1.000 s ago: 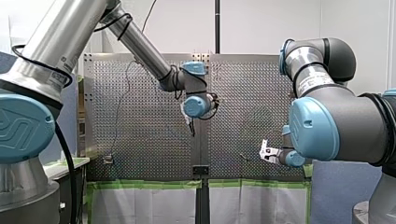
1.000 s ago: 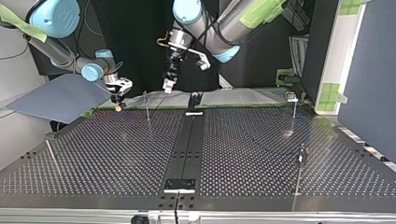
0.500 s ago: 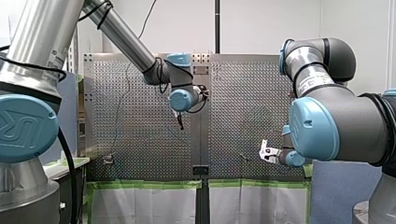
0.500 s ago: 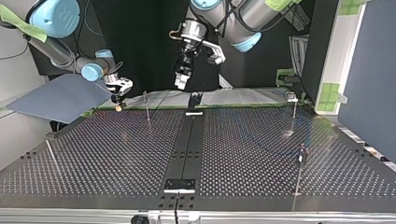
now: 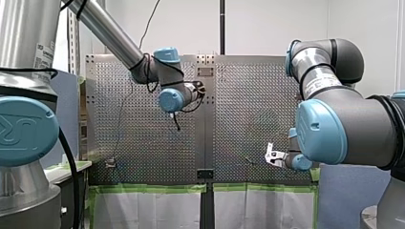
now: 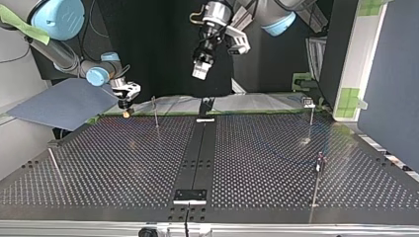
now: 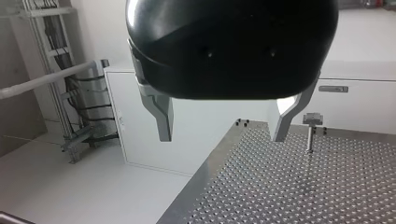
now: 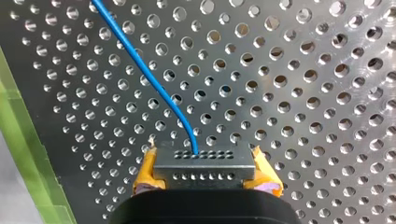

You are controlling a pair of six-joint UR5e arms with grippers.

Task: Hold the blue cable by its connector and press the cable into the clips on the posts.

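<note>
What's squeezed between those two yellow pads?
The connector is clamped between the pads, and the blue cable runs out of it. The right wrist view shows this.

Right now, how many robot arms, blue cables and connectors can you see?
2 silver-and-blue robot arms: my left arm, my right arm
1 thin blue cable
1 grey rectangular metal connector
Total: 4
</note>
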